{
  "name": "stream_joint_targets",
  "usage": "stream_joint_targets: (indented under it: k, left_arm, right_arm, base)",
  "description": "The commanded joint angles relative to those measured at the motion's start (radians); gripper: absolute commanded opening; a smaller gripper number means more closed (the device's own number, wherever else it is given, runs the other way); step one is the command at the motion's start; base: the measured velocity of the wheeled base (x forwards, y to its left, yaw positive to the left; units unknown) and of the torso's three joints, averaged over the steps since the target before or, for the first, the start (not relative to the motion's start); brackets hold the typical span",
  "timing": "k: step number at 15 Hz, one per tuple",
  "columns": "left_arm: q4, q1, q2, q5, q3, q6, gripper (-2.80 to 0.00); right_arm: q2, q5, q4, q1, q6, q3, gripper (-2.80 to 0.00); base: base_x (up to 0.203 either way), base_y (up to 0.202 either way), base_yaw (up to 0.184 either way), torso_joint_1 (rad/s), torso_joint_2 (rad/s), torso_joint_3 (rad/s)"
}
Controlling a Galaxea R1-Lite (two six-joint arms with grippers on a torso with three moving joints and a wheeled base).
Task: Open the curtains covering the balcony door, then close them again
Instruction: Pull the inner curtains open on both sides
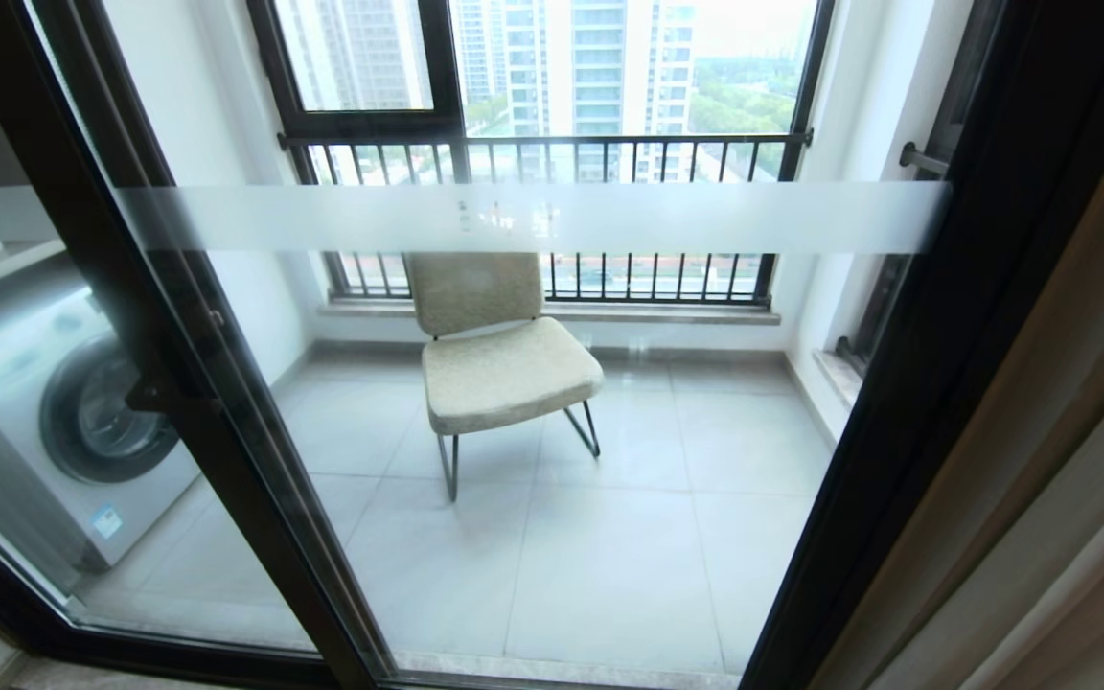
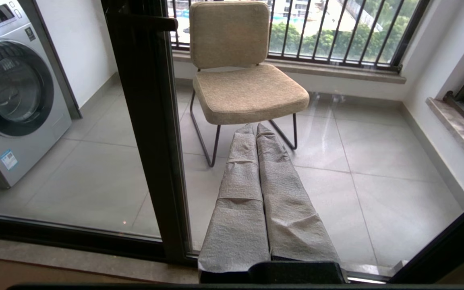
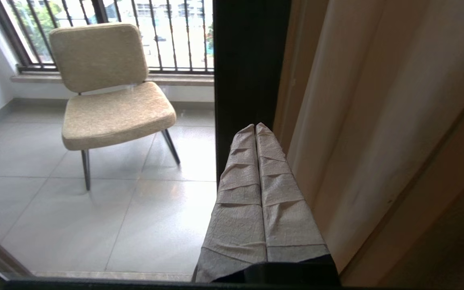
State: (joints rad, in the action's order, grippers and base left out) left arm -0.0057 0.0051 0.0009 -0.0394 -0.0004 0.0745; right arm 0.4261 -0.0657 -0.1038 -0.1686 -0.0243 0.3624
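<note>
The balcony door (image 1: 907, 383) is black-framed glass with a frosted white band (image 1: 533, 218) across its panes. The curtains (image 1: 1069, 460) hang bunched at the right edge, cream-beige and pleated, leaving the glass uncovered. In the right wrist view the curtains (image 3: 377, 121) fall just beside my right gripper (image 3: 255, 125), which is shut and empty, pointing at the door's black upright (image 3: 248, 72). My left gripper (image 2: 255, 125) is shut and empty too, aimed at the glass beside the door's middle upright (image 2: 147, 133). Neither arm shows in the head view.
Behind the glass on the tiled balcony stands a beige chair (image 1: 494, 355) with thin metal legs. A washing machine (image 1: 63, 422) sits at the left. A railed window (image 1: 552, 153) closes the balcony's far side. A stone sill (image 2: 75, 257) runs along the door's foot.
</note>
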Motion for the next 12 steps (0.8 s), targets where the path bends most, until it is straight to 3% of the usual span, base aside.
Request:
stream_joint_targets:
  k: [1,4,7,8,12]
  left_arm:
    - [0.0,0.001,0.001,0.0,0.0,0.001,-2.8]
    - [0.0,0.0,0.0,0.0,0.0,0.001,-2.8]
    - [0.0,0.001,0.0,0.0,0.0,0.001,-2.8]
    - [0.0,0.001,0.001,0.0,0.0,0.001,-2.8]
    - [0.0,0.0,0.001,0.0,-0.001,0.001,-2.8]
  right_arm:
    - [0.096,-0.005,0.01,-0.134,-0.023,0.076,-2.8]
    - [0.14,-0.054,0.057,-0.263,-0.044,0.158,-2.8]
    - [0.148,-0.06,0.108,-0.27,-0.045,0.203,-2.8]
    - [0.149,-0.06,0.11,-0.27,-0.043,0.204,0.0]
    - [0.145,-0.058,0.114,-0.275,-0.066,0.221,0.0]
  base:
    - [0.0,0.0,0.0,0.0,0.0,0.0]
    - [0.0,0.0,0.0,0.0,0.0,0.0]
    - [0.0,0.0,0.0,0.0,0.0,0.0]
    - [0.0,0.0,0.0,0.0,0.0,0.0]
    - [0.0,0.0,0.0,0.0,0.0,0.0]
